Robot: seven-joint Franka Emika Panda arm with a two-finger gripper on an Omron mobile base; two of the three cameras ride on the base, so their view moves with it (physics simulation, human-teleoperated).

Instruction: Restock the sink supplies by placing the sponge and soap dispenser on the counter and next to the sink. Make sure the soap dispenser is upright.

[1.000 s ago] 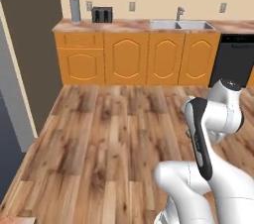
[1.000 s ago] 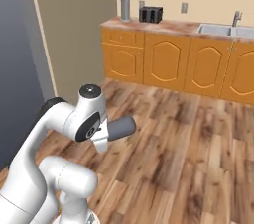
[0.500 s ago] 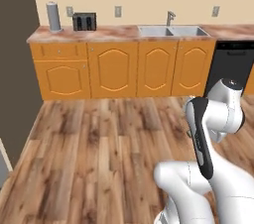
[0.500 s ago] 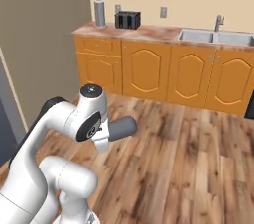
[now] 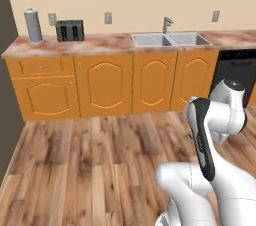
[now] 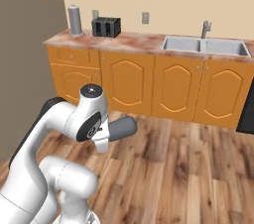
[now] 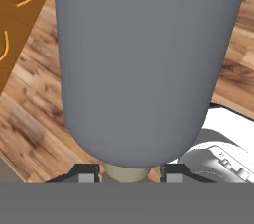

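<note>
- Two fingertips (image 7: 170, 174) either side of the pale neck of the soap dispenser (image 7: 144, 64), held above wood floor (image 7: 30, 119).
- Gripper (image 7: 129, 174) well apart from counter (image 5: 100, 43) and sink (image 5: 170, 39).

Sink (image 5: 171, 39) in counter (image 5: 105, 44), right of toaster (image 5: 69, 30).

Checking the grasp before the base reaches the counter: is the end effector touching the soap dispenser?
Touching. In the hand view the end effector has its fingertips either side of the neck of the soap dispenser, which is held above the floor.
</note>
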